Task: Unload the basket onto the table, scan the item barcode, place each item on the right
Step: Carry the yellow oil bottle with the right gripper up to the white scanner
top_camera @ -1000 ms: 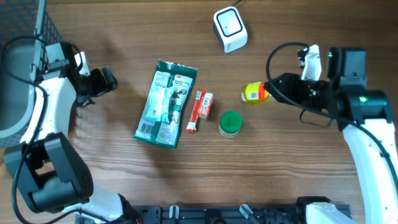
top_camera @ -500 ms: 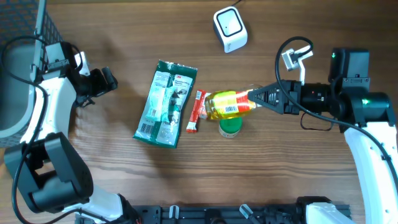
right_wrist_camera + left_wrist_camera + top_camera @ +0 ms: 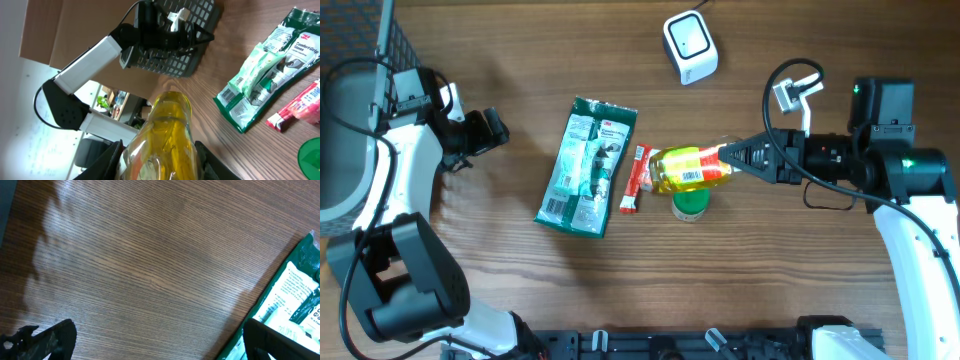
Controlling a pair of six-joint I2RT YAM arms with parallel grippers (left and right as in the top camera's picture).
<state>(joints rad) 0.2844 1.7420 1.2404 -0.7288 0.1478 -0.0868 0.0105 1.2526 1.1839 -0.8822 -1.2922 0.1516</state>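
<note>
Yellow bottle (image 3: pixel 692 167) pinched by its end in my right gripper (image 3: pixel 734 157), held sideways over the green tub (image 3: pixel 690 205) so the label shows (scanner (image 3: pixel 690 46) well apart, 1 swing away, I reckon), left gripper (image 3: pixel 485 133) spread wide, idle.

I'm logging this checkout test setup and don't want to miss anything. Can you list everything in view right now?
scanner: one, white, far side of the table
packet: one, green with white labels, lying flat mid-table
small packs: two, red and white, just right of the packet
tub: one, green lid, partly hidden beneath the bottle
bottle: one, yellow, held sideways, label facing up
basket: one, dark mesh, far left corner
table: one, brown wood
left gripper: open, empty, left of the packet
right gripper: shut on the bottle's neck end
</note>
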